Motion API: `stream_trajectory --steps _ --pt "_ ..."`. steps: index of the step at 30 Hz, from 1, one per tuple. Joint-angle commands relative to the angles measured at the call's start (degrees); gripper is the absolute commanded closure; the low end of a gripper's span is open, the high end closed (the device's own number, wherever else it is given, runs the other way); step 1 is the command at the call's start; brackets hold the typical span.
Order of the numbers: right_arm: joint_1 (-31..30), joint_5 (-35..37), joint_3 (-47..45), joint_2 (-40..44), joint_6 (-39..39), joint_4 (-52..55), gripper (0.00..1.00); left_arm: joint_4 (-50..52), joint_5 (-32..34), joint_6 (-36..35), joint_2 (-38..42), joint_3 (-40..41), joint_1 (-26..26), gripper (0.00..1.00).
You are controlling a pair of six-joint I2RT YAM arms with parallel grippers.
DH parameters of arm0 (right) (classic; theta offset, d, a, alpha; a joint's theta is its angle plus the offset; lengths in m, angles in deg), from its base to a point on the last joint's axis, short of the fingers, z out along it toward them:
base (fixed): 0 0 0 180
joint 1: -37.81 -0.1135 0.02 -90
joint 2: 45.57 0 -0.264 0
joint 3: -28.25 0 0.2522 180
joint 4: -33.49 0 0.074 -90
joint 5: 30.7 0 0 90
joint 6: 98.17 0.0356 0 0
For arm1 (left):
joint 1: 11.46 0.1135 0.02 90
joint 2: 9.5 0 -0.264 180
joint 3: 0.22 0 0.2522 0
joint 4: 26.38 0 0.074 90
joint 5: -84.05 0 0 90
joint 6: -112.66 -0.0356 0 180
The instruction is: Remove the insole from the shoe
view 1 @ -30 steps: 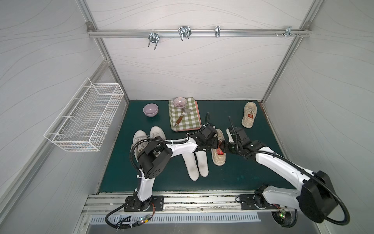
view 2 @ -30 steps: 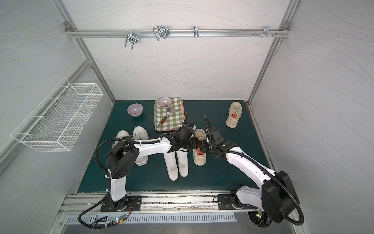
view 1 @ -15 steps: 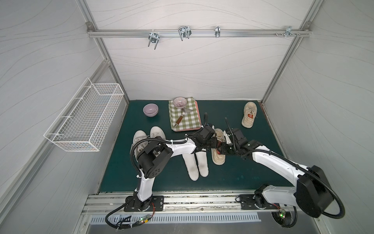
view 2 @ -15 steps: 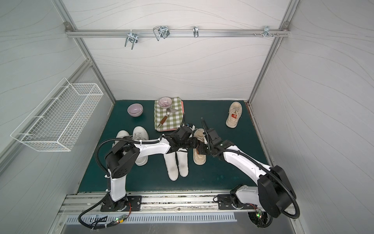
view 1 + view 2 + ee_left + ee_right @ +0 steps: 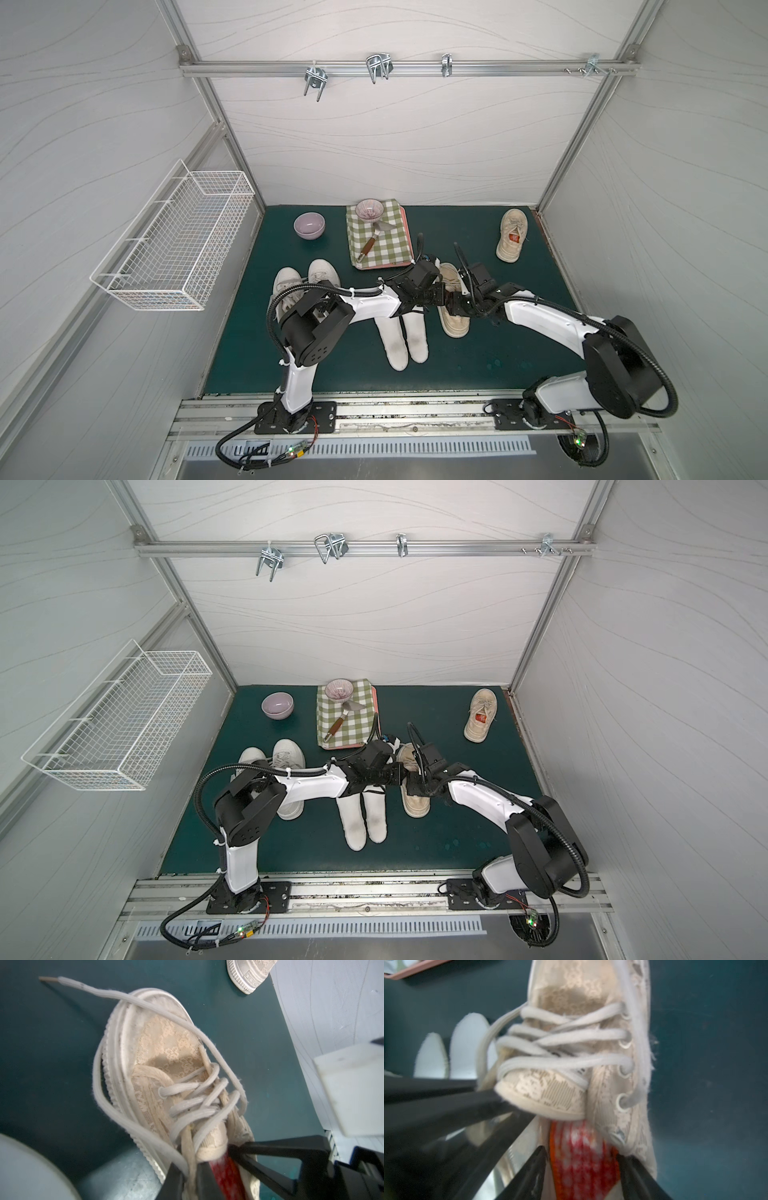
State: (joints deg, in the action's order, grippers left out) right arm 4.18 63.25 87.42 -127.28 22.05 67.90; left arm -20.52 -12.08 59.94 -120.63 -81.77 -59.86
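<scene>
— What differs from a second ago?

— The right arm (image 5: 540,322) has swung in toward the left one. The right jaws stood just beside the shoe (image 5: 456,326) then. Now they hang over its opening, nose to nose with the left jaws. The red patch that showed inside the shoe in both top views is now hidden under the two of them. The left jaws have drawn together meanwhile.

— What do they grip?

— The left jaws are closed on the shoe's upper edge beside the tongue (image 5: 542,1095), with a beige strip pinched between them in the left wrist view. The right jaws stand parted, one finger (image 5: 529,1172) on each side of the red patterned insole (image 5: 583,1157). Whether they press it cannot be told.

— Where does the insole lie?

— Inside the shoe, showing below the tongue, between the right jaws and just beside the left ones.

— And around it, from the robot outward?

— On the green bench (image 5: 478,374), two long white pieces (image 5: 405,336) lie nearest, then the shoe just beside them. Behind it comes a checked cloth (image 5: 382,245). A second beige shoe (image 5: 512,237) lies well apart near the far right corner.
</scene>
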Motion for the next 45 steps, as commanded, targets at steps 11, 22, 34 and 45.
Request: stream_trajectory --steps 11,22,34,45 --pt "-0.83 9.41 5.71 -14.6 0.32 6.43 0.41 -7.2 -4.39 2.6 2.88 2.03 0.38 1.0" --pt "-1.86 4.26 8.73 -21.48 0.98 5.55 0.61 -8.71 -6.73 4.49 3.85 2.45 0.35 1.0" --pt "-1.68 2.19 4.23 -12.08 2.59 -0.01 0.98 -7.04 -3.9 3.75 4.0 3.21 0.37 1.0" --pt "-0.52 -3.76 0.81 1.69 1.69 -3.79 1.0 2.01 1.1 0.98 2.1 0.31 0.48 1.0"
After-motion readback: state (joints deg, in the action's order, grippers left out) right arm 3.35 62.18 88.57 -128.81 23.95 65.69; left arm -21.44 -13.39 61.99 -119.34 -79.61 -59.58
